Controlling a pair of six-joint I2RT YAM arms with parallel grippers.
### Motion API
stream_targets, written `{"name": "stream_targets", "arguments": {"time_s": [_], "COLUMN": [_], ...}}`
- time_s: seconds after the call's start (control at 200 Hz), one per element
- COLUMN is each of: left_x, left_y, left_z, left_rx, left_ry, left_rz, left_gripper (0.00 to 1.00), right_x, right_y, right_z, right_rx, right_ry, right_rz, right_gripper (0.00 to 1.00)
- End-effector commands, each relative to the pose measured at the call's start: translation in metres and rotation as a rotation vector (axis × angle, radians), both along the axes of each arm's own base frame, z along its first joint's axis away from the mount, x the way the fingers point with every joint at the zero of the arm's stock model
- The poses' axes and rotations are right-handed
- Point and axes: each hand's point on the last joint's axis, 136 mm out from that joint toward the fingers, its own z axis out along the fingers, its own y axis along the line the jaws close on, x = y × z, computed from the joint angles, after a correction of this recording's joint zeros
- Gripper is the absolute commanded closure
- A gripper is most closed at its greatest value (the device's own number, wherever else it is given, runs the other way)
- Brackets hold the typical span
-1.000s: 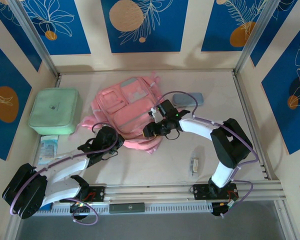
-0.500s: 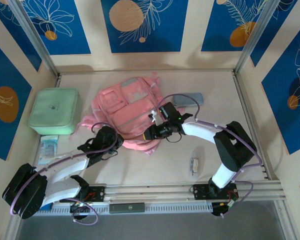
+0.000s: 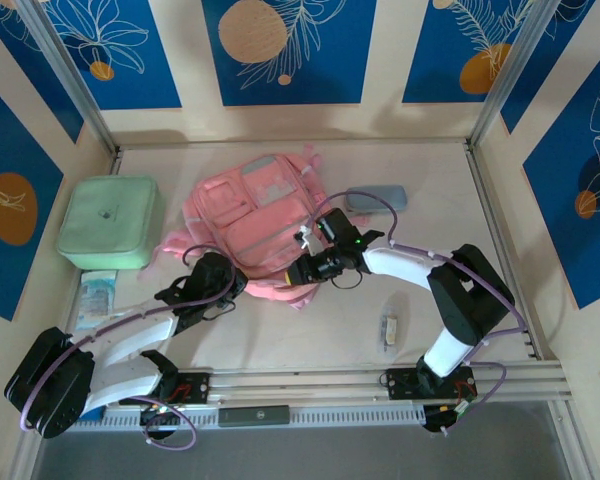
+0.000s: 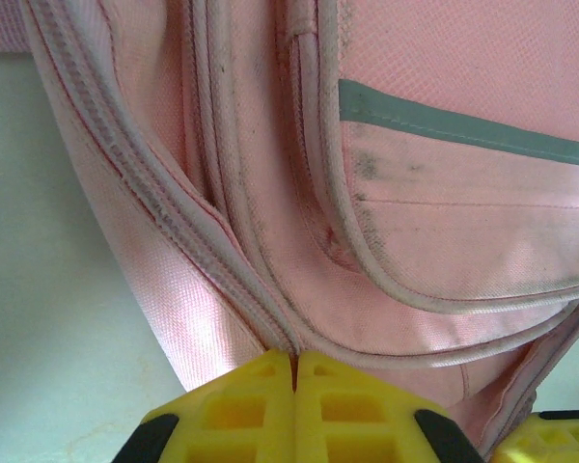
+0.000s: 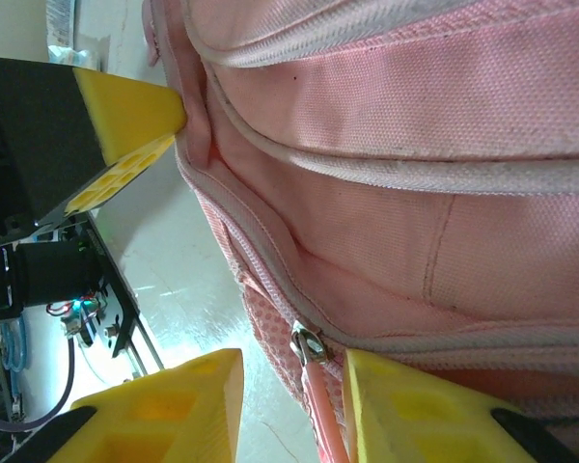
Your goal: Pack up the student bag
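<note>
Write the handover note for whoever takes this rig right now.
Left end effector: shut, pinching the near edge of the large soft pink fabric backpack.
Right end effector: open, jaws on either side of the metal zipper pull, not clamped on it.
Done: backpack edge held. Zipper looks closed and nothing looks packed.
Left: grip the pull, open the zipper, then probably load the mint-green square case and the grey-blue pouch.

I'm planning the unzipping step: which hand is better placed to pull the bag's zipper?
Right. The right hand has its fingers open on either side of the zipper pull, while the left hand is shut on a fold of the student bag, anchoring it.
</note>
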Motion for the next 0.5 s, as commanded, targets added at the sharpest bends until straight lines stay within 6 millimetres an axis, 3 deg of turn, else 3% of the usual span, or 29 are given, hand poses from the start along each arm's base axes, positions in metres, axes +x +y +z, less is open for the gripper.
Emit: {"name": "stream_targets", "arguments": {"time_s": [0.0, 0.27, 0.495], "left_x": [0.008, 0.0079, 0.0088], "left_y": [0.0014, 0.0023, 0.0042], "left_z": [0.0155, 0.0147, 0.0148], "left_rx": [0.005, 0.008, 0.011], "left_ry": [-0.043, -0.041, -0.041], "left_rz": [0.008, 0.01, 0.017], "left_gripper": [1.0, 1.0, 1.0], "right_x": [-0.0068, -0.0089, -0.0123], "right_y": [-0.0012, -0.0053, -0.0056], "right_z": [-0.0077, -0.0173, -0.0111], "right_rx": [-0.054, -0.103, -0.101], "right_ry": [0.0, -0.004, -0.015], "right_rz": [0.026, 0.034, 0.04], "right_gripper": [0.7, 0.78, 0.86]}}
